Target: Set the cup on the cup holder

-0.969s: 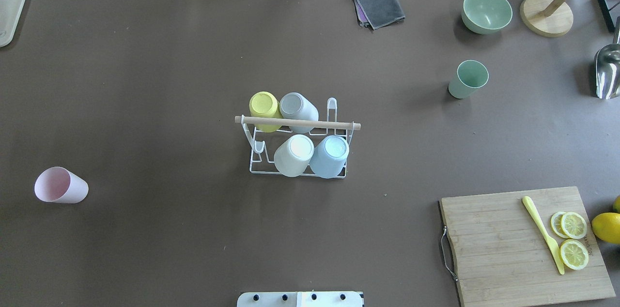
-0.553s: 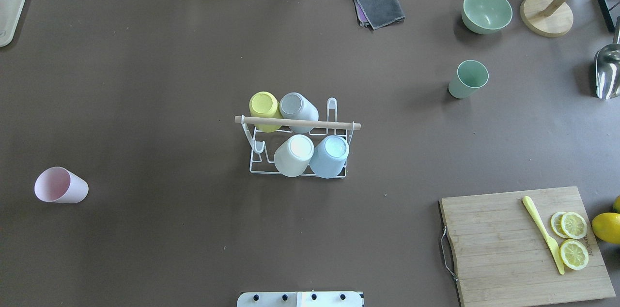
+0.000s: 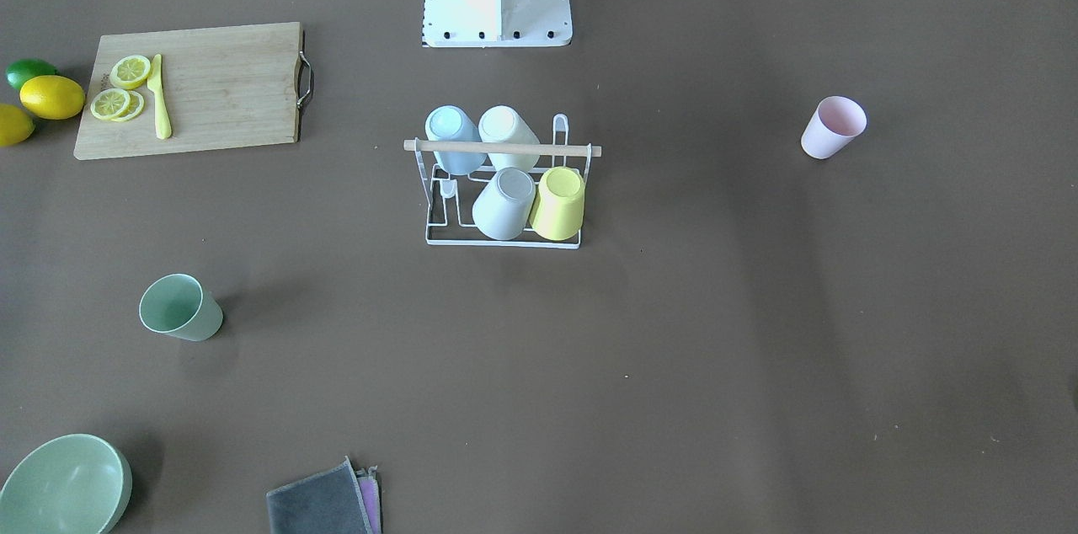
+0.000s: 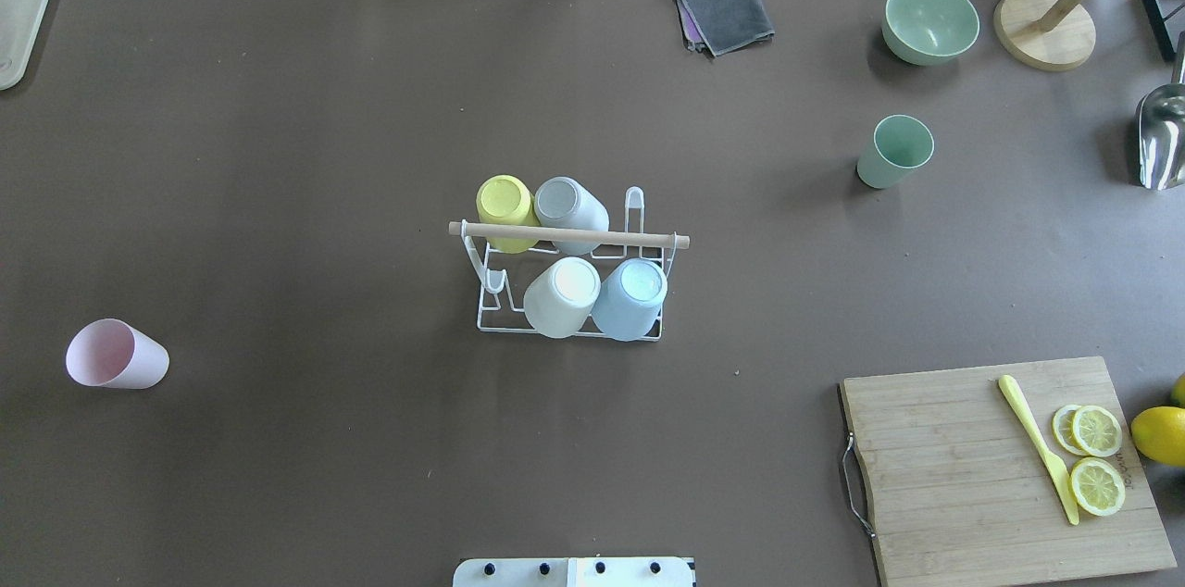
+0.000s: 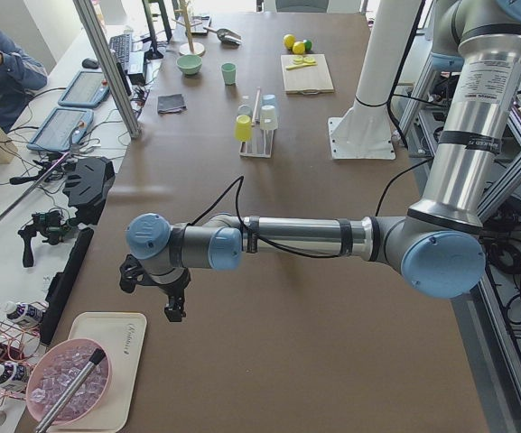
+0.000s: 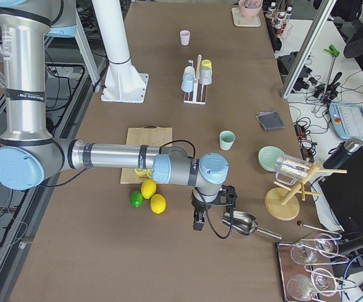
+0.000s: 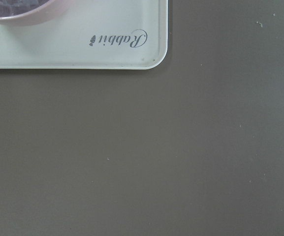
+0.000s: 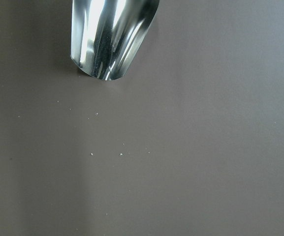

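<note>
Shows cup holder (image 4: 648, 240) mid-table, four upturned cups (image 4: 563, 295) on its prongs. Shows pink cup (image 4: 116, 355) upright far left and nearer, green cup (image 4: 893, 152) upright right and farther. Left gripper (image 5: 173, 311) fully open by tray (image 7: 107, 59) corner, as is right gripper (image 6: 198, 221) beside metal scoop (image 8: 107, 39).

Brown table (image 4: 278, 124), cluttered side bench (image 5: 3, 271)

A wooden cutting board (image 4: 944, 476) lies on the desk (image 4: 278, 152) at the robot's right, with a yellow knife (image 4: 1037, 448) and lemon slices (image 4: 1097, 486) on it and a whole lemon (image 4: 1159, 435) just beside it. Along the far edge sit a folded grey cloth (image 4: 727, 11), a green bowl (image 4: 929, 21) and a round wooden stand (image 4: 1044, 29), with a metal scoop (image 4: 1162, 138) nearby.
</note>
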{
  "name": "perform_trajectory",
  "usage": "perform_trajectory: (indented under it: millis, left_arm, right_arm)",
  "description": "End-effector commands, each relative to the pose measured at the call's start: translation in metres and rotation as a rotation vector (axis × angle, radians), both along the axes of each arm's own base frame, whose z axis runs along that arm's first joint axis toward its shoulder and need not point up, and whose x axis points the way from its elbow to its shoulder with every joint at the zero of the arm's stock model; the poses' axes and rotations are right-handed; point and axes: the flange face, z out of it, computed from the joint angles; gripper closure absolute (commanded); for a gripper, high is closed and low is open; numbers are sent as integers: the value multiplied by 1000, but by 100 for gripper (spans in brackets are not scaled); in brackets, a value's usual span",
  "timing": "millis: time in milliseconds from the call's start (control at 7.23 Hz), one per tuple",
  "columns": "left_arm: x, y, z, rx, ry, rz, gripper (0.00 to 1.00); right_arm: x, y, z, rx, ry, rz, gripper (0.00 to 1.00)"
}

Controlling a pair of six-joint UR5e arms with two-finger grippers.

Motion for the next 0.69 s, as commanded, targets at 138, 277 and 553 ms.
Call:
perform_trajectory:
  millis: [138,277,553]
  left_arm:
    - [1,22,14,-19,0,4,1]
    - [7,18,12,-26,0,18,1]
    - [29,18,9,-42,4,58,1]
  right_arm:
    - [0,-1,-1,5,0,-2,0]
    - [-1,-3,-2,10,-1,-6,0]
    - [-1,-4,-8,90,-1,-2,0]
